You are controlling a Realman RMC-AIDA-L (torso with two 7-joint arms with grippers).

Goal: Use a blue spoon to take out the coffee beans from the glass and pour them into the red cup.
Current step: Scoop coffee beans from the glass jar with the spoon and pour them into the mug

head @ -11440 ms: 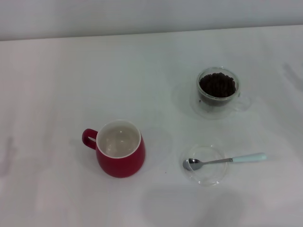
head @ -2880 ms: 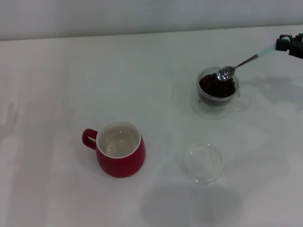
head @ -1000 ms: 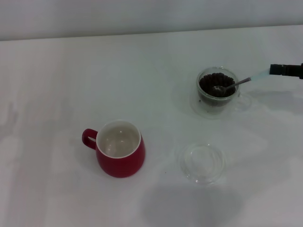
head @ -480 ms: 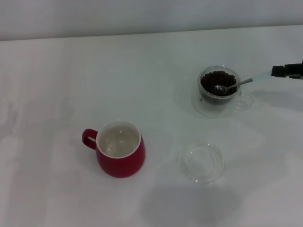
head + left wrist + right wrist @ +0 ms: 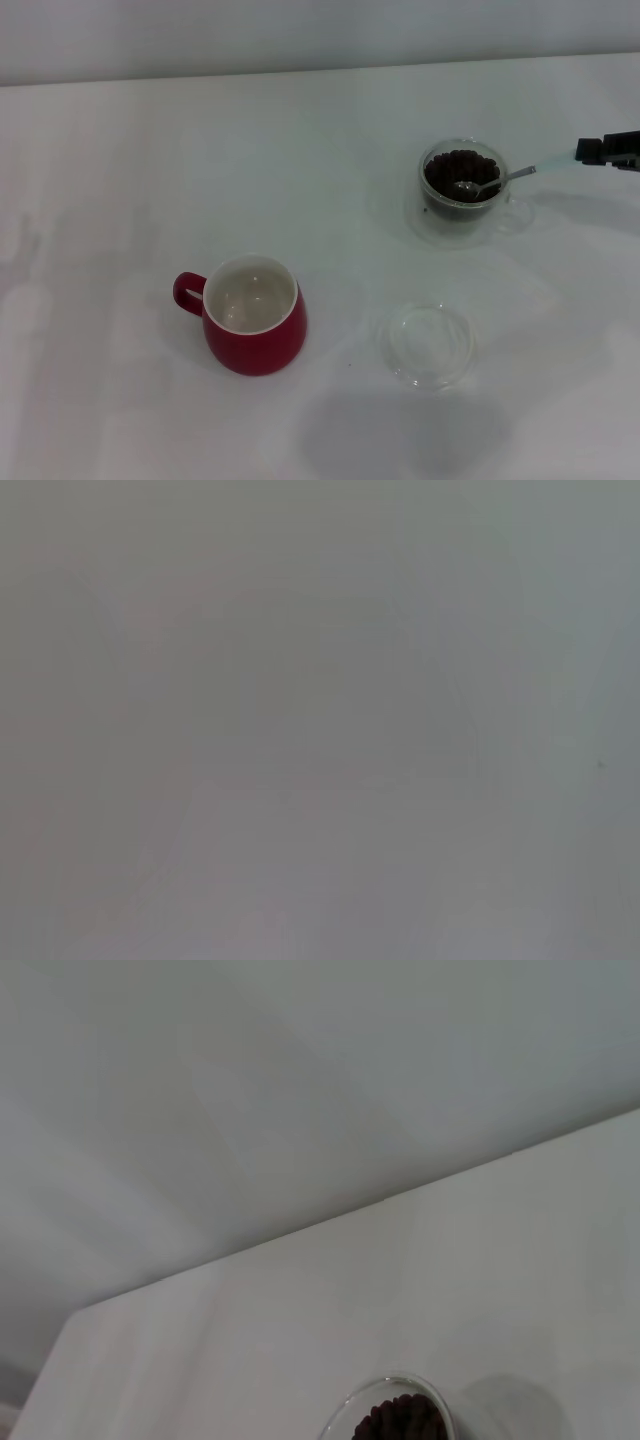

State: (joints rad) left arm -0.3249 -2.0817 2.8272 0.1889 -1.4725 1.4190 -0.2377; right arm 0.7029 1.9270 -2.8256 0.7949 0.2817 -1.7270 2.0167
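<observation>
1. Scooping is the step in hand: my right tool (image 5: 612,150), at the right edge of the head view, pinches the pale handle end of the spoon (image 5: 500,180), and the spoon slants down across the rim into the glass (image 5: 461,193).
2. Since a moment ago the change is slight: the spoon's bowl has stayed low among the beans (image 5: 452,170) while my tool has lifted a touch and the handle has tilted. A few seconds back the bowl hung above the glass, so it has since gone down into the heap.
3. My judgement is that the bowl is now digging or seated under the beans, and the lift out has not begun. Whether any beans sit in the bowl I cannot tell.
4. From my right wrist view only the far rim of the glass and the top of the beans show, low at the edge; my own fingers are out of that view.
5. The cup (image 5: 255,315) stands well apart on the surface (image 5: 150,150), toward my left and nearer me, its white inside holding no beans that I can see. A clear saucer (image 5: 428,345) lies between it and the glass side, nearer me.
6. My left tool appears in no view; its wrist camera shows only a blank grey field.
7. Next comes a level lift, then a slow carry to the cup, since tilting would spill.
</observation>
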